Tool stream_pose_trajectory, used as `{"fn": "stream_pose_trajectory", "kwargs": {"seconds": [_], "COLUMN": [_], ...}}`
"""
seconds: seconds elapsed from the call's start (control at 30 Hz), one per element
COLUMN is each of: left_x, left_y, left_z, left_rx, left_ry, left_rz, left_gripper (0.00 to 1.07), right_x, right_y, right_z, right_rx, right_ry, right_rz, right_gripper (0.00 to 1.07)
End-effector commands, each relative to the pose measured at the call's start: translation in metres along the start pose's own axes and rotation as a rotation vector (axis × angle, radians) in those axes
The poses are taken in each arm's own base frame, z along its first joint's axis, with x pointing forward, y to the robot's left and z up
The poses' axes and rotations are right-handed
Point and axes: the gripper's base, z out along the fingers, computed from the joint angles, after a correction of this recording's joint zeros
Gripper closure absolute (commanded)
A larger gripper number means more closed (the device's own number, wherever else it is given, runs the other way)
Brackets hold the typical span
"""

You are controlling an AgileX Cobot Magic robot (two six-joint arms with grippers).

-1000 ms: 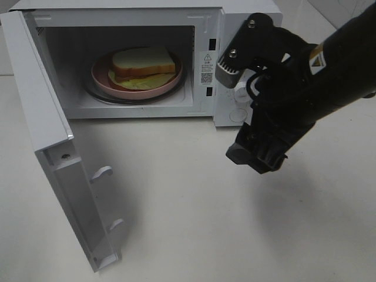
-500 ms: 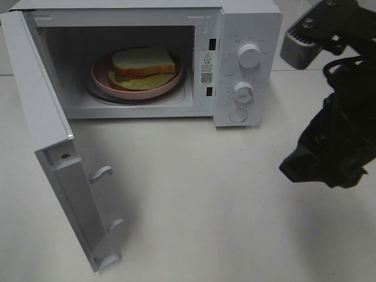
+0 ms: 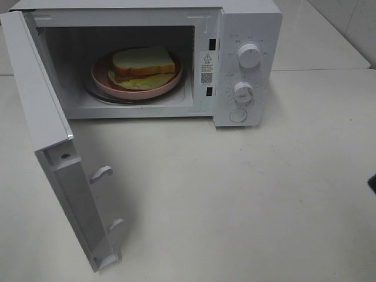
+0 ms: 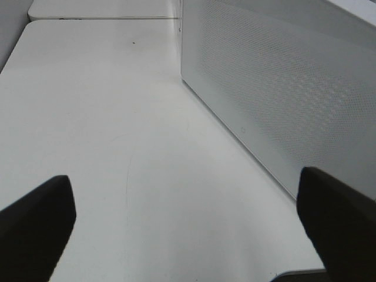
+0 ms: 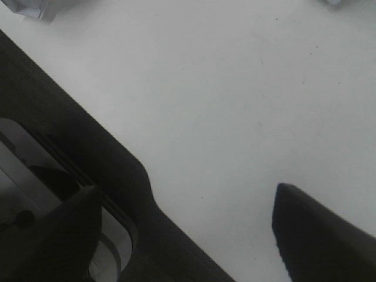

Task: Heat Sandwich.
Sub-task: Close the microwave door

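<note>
Sandwich (image 3: 143, 63) is white bread with tan crust and pale yellow-green lettuce poking out underneath. It's lying flat on a round pink plate (image 3: 103, 79) inside the open microwave (image 3: 247, 23), well apart from the left pincer (image 4: 187, 226) and the right pincer (image 5: 188, 235).

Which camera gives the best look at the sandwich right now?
The exterior high view: the sandwich sits in plain sight on its pink plate inside the open microwave. Neither wrist view shows it; both face the table.
</note>
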Motion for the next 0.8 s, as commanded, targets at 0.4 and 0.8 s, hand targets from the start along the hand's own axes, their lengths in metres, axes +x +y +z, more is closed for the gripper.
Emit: {"fn": "stream_pose_trajectory", "kwargs": {"seconds": [0.4,0.8], "left_x": [0.002,0.002], "left_y": [0.000,0.000], "left_z": [-0.003,-0.003], "left_rx": [0.006,0.006], "left_ry": [-0.028,-0.028], "left_rz": [0.000,0.000], "left_gripper": [0.10,0.10], "right_x": [0.059,0.111], "right_y": [-0.012,0.002], "right_z": [-0.050,-0.017], "right_rx": [0.208,0.332], "right_ry": [-0.162,-0.245], "right_rz": [0.336,0.511], "right_gripper": [0.31,0.31]}}
